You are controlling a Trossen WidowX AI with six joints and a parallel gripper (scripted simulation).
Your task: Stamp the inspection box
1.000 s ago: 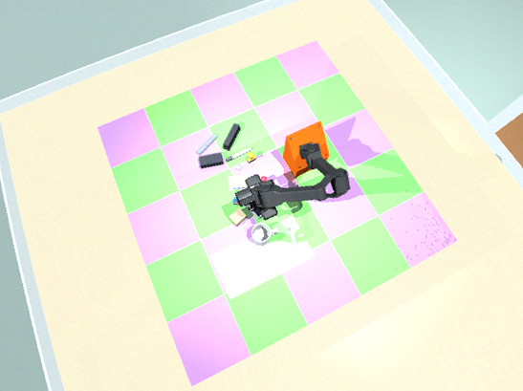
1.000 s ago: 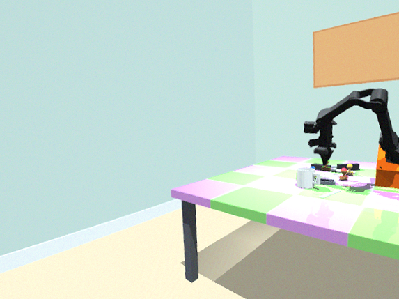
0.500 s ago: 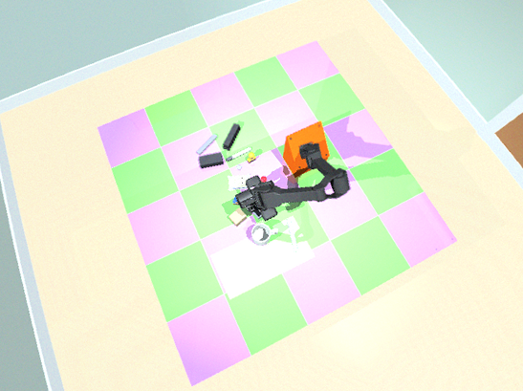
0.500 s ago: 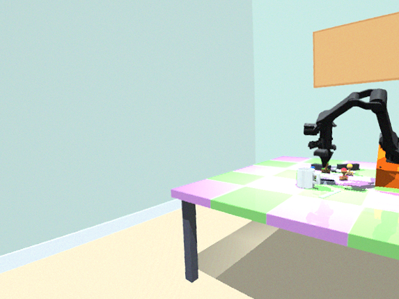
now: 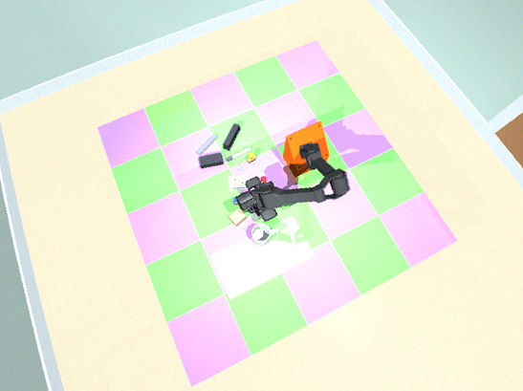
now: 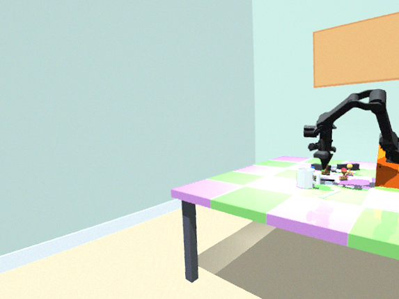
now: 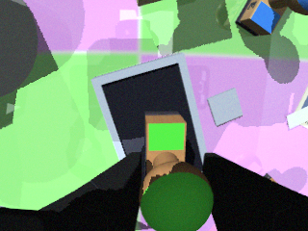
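My gripper (image 6: 325, 167) (image 7: 172, 162) points down and is shut on the green-topped wooden stamp (image 7: 166, 144), whose base has a bright green label. The stamp is upright over the near right part of the ink pad (image 7: 140, 96), a dark pad in a grey frame. Whether its base touches the pad is hidden. A blue-labelled stamp (image 7: 267, 16) stands at the upper right of the wrist view. The white card (image 7: 297, 119) shows only partly at that view's right edge; its box and any print are not visible. A red-topped stamp (image 5: 264, 179) (image 6: 343, 171) stands beside the arm.
A grey square (image 7: 225, 107) lies right of the pad. A white mug (image 5: 260, 234) (image 6: 305, 178) and a tan block (image 5: 237, 216) are close to the gripper. Black blocks (image 5: 231, 136) (image 5: 211, 160) and a yellow-topped stamp (image 5: 250, 157) are farther back. An orange panel (image 5: 299, 141) is at the arm's base.
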